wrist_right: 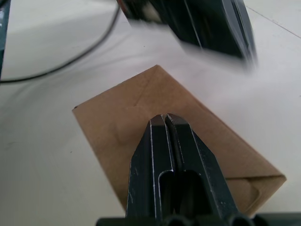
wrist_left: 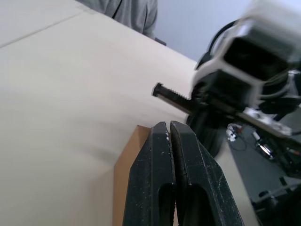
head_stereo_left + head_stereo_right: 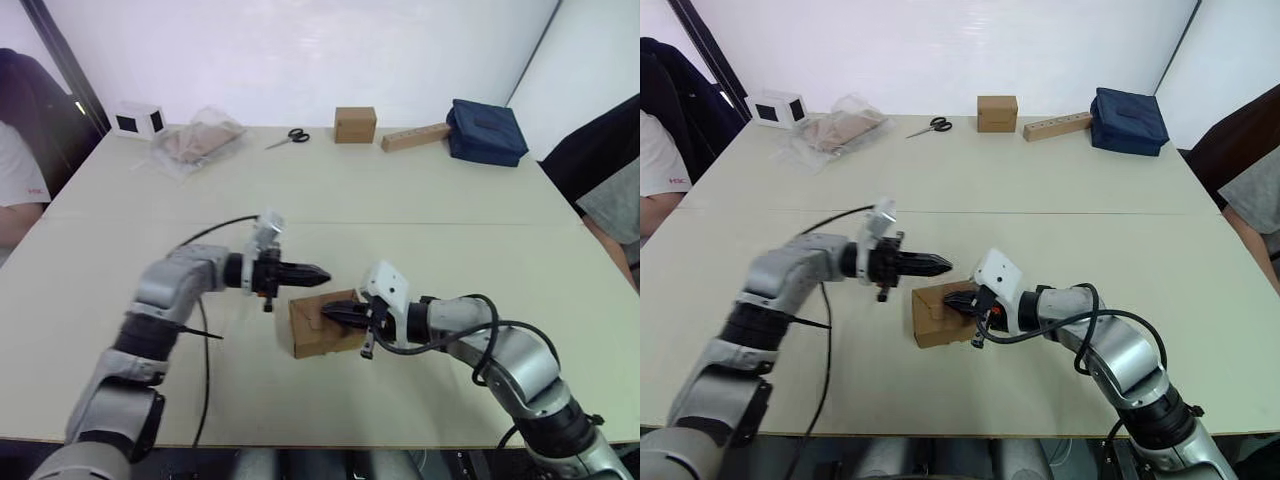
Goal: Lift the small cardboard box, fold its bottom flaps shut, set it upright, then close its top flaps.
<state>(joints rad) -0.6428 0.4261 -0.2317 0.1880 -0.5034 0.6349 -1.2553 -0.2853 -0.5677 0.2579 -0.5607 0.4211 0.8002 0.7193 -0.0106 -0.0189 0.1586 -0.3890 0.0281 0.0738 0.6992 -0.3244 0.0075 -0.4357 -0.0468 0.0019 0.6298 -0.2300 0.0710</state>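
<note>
Low at centre frame, the small cardboard box [image 3: 322,324] sits on the counter [image 3: 400,200]; the left [image 3: 318,274] gripper hovers above it while the right [image 3: 330,314], jaws together, presses its top, apparently flattening flaps.

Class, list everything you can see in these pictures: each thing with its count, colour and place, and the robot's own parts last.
Table: one, beige, under everything.
Small cardboard box: one, brown, near middle.
Cube box: one, brown, far edge.
White box: one, black squares, far left corner.
Plastic bag: one, clear, far left.
Scissors: one, black-handled, far middle.
Wooden block: one, tan, far right.
Bag: one, navy, far right corner.
People: two, seated either side.
Left gripper: black, shut, above the carton.
Right gripper: black, shut, at the carton's top.
</note>
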